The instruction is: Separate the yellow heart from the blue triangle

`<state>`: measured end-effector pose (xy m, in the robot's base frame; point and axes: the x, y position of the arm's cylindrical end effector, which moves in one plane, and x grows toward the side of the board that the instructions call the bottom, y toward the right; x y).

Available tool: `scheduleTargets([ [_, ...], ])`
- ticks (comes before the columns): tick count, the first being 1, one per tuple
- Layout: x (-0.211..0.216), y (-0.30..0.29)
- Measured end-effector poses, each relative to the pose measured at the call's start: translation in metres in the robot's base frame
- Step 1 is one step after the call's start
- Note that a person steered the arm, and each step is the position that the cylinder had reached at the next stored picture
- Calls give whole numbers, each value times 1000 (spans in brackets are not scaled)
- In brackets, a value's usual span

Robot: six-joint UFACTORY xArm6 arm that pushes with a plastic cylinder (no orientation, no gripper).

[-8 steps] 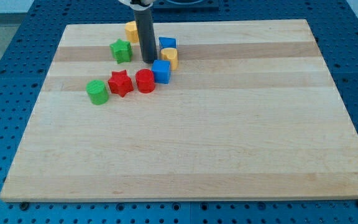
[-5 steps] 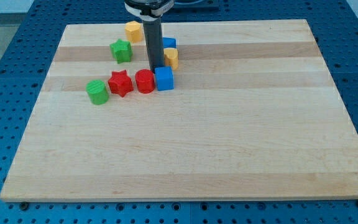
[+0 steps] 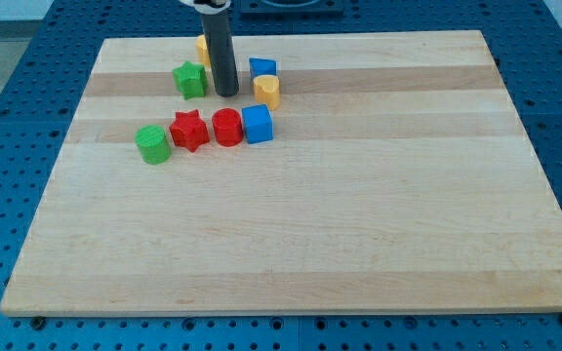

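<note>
Tip [image 3: 226, 94] left of yellow heart [image 3: 267, 91], blue triangle [image 3: 262, 67] above; wedge between (no jaws on this rod).

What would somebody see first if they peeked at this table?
First, my dark rod coming down from the view's top, with my tip between the green star and the yellow heart. Next, the bright blocks bunched at the wooden board's upper left: a row of green cylinder, red star, red cylinder and blue cube.
</note>
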<state>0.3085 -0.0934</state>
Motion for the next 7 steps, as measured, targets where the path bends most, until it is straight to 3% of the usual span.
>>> scheduleTargets([
  [5, 1, 37],
  [7, 31, 52],
])
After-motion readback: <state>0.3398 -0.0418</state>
